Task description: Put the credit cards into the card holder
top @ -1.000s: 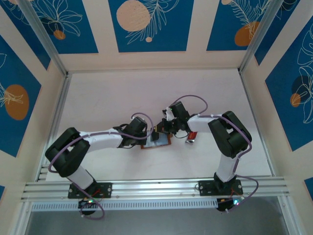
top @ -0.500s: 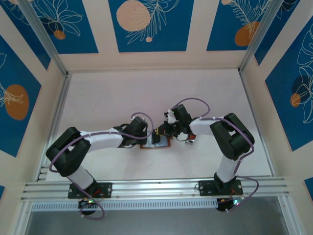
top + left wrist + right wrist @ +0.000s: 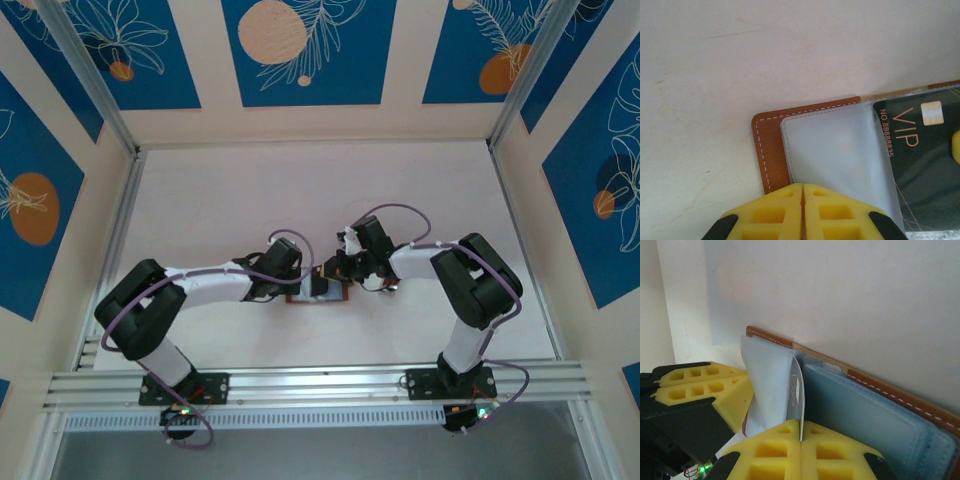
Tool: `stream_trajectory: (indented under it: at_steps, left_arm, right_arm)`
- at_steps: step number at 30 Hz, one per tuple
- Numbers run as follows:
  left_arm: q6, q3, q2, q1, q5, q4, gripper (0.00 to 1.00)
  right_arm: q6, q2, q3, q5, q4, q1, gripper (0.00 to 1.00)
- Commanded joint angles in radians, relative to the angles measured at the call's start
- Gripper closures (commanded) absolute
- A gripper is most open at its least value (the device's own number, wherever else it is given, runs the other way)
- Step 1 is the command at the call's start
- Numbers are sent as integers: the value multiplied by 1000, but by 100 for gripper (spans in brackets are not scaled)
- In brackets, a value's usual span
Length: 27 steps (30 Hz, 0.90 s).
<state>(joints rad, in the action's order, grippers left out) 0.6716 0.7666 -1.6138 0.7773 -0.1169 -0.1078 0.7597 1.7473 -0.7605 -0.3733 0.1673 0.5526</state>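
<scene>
The card holder (image 3: 322, 296) lies open on the table, brown leather (image 3: 771, 150) with pale clear sleeves (image 3: 835, 150). My left gripper (image 3: 803, 186) is shut on the edge of one sleeve (image 3: 765, 375) and holds it lifted like a flap. My right gripper (image 3: 801, 427) is shut on a dark grey credit card (image 3: 797, 390) marked VIP (image 3: 925, 160). The card stands on edge, its front end between the lifted sleeve and the stack of sleeves (image 3: 865, 420). In the top view both grippers meet over the holder, the left (image 3: 312, 284) and the right (image 3: 333, 272).
The pale table (image 3: 250, 200) runs wide to the back and sides, bounded by patterned walls. A metal rail (image 3: 320, 380) runs along the near edge. A small red and pale object (image 3: 391, 287) peeks out under the right forearm. The left gripper's yellow fingers (image 3: 700, 385) sit close beside my right fingers.
The right gripper has shifted slightly toward the near edge, closer over the holder, carrying the card. The left arm has held still.
</scene>
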Motion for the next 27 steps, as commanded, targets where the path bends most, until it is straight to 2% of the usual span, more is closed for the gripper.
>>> stream_trajectory:
  at_steps: [1,12,27]
  left_arm:
    - [5,-38,-82,8,-7,-75,92]
    - [4,-38,-87,11,-7,-72,92]
    - [5,-57,-51,23,-15,-93,92]
  right_arm:
    - [-8,-12,34,-6,-94,21,100]
    - [9,25,42,-18,-59,37,100]
    - [110,47,39,112,35,11,100]
